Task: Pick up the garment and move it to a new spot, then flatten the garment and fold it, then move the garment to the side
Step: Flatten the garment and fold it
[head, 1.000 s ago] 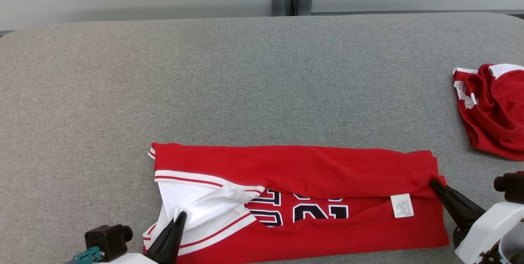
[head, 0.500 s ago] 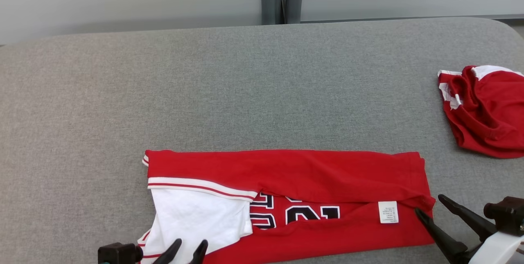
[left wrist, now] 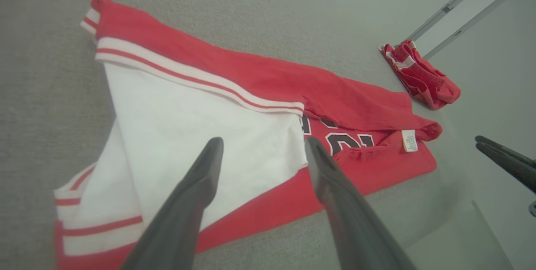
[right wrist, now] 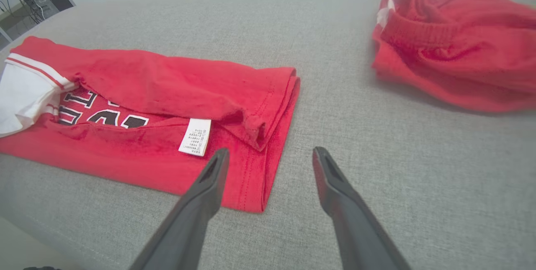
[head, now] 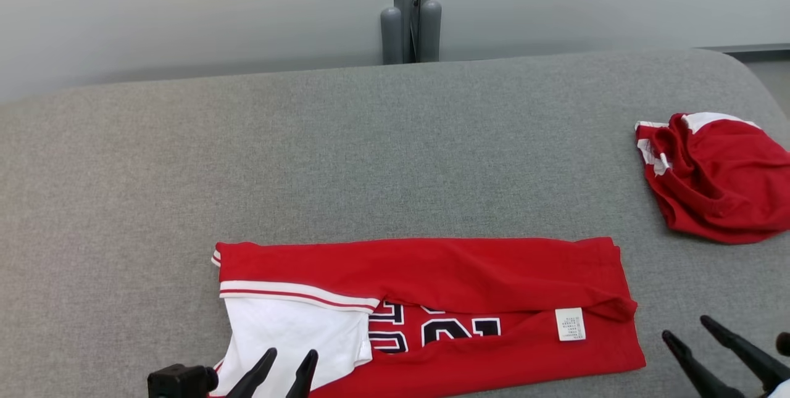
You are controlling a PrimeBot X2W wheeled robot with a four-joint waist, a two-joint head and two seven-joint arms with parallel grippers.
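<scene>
Head view: the jersey (head: 426,299) lies folded in a long band near the front edge of the table (head: 370,157), label (head: 569,324) up. Behind it the grey top is bare as far as the post (head: 410,28). A red bundle (head: 716,182) sits by the right edge, well apart. The left gripper (head: 292,353) has its jaws apart above the white sleeve. The right gripper (head: 686,327) is spread and empty, off the jersey's right end.

Left wrist view: the table's front edge runs close to the jersey's right end.

Right wrist view: the hem's stacked layers, and bare top between jersey and bundle.

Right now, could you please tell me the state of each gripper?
Left gripper: open, holding nothing, over the garment.
Right gripper: open, holding nothing, beside the garment.
</scene>
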